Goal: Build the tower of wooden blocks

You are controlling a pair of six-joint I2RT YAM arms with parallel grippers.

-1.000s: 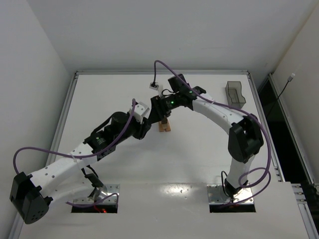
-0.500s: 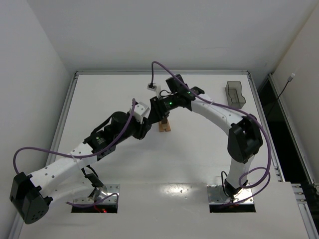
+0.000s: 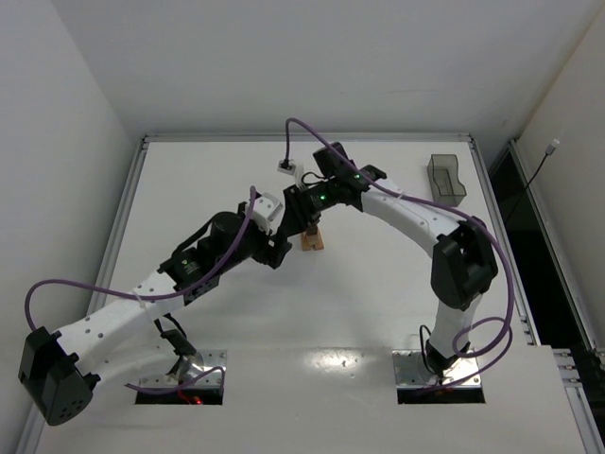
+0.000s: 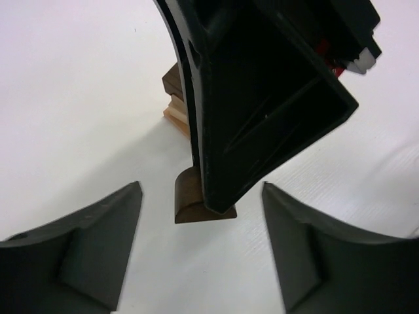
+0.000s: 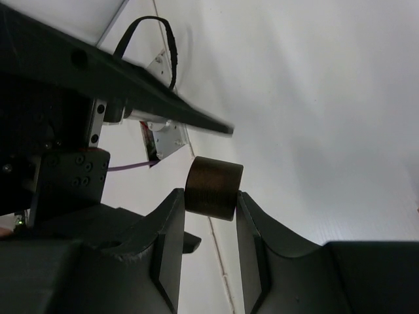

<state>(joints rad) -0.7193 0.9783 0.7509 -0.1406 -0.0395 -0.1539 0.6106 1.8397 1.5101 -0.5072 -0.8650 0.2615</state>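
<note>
Right tool clamps a dark brown block; left tool stands open nearby.

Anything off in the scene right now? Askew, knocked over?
Nothing toppled or broken. The tower stands, though its tan layers look slightly staggered; most of it hides behind the right gripper, whose jaws clamp a dark brown piece.

Matt, fine-grained dark wood block; matt black plastic fingers; smooth white table
</note>
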